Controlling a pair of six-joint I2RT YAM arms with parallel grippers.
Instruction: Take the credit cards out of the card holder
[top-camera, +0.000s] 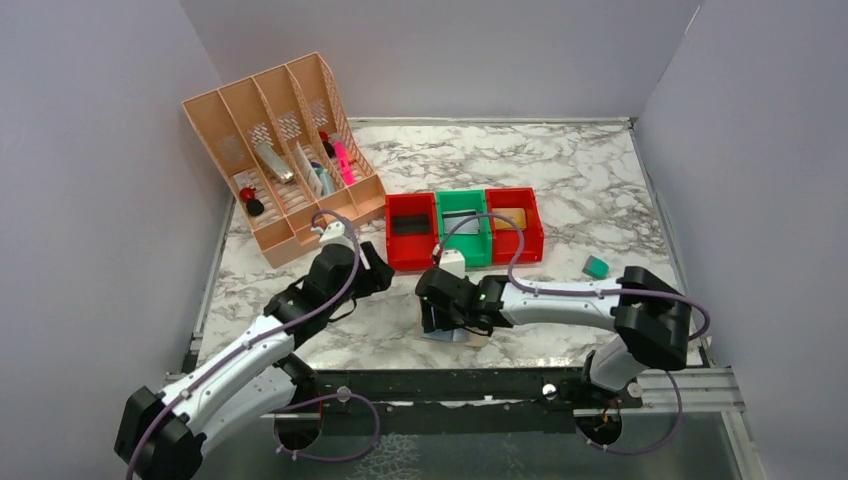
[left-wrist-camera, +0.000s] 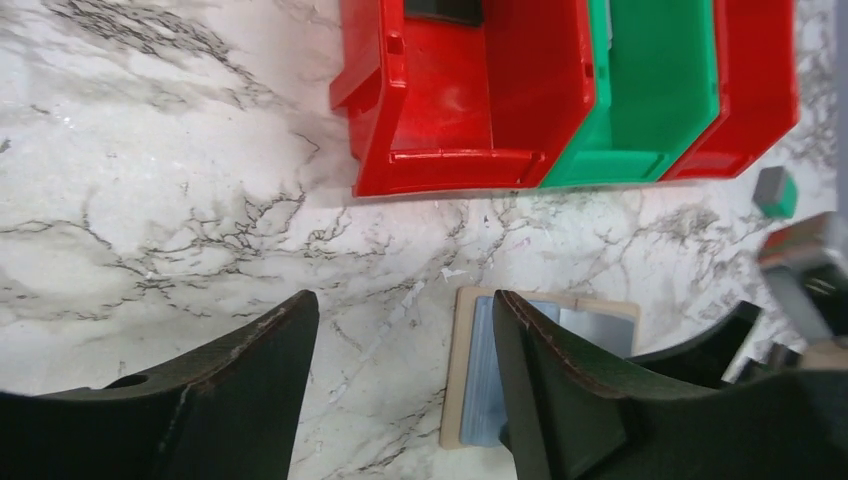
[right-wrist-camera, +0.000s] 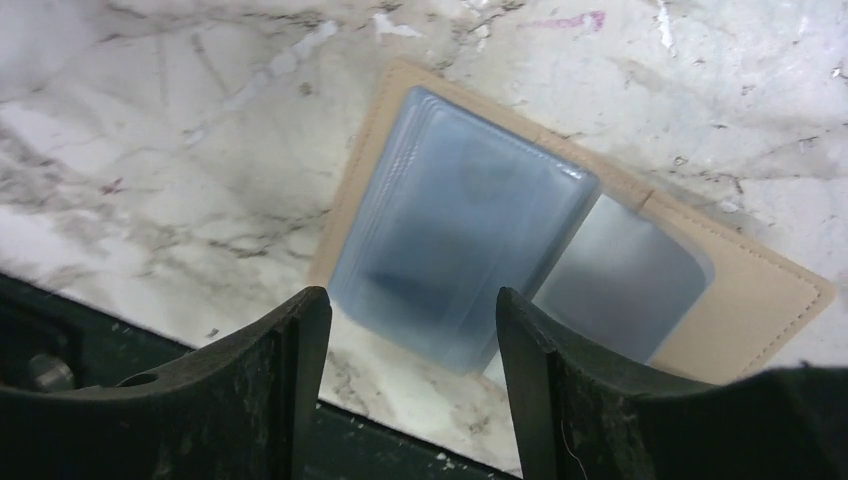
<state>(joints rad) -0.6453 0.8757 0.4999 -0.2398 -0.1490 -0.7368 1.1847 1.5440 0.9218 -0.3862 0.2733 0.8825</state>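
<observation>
The card holder (top-camera: 455, 337) lies open and flat near the table's front edge, with a tan border (right-wrist-camera: 760, 290) and pale blue-grey sleeves (right-wrist-camera: 460, 230). A dark shape shows through the left sleeve, but I cannot tell whether it is one of the credit cards. My right gripper (top-camera: 443, 322) hangs just above the holder's near edge. It (right-wrist-camera: 410, 295) is open, with nothing between its fingers. My left gripper (left-wrist-camera: 402, 300) is also open and empty, over bare marble just left of the holder (left-wrist-camera: 480, 370). In the top view it (top-camera: 383, 275) sits in front of the left red bin.
A row of three bins stands behind the holder: red (top-camera: 412, 258), green (top-camera: 468, 250) and red (top-camera: 530, 245). Each holds a flat card-like piece. A peach file organizer (top-camera: 285, 150) stands at the back left. A small teal block (top-camera: 596, 266) lies to the right. The black table rail (right-wrist-camera: 60, 340) is close.
</observation>
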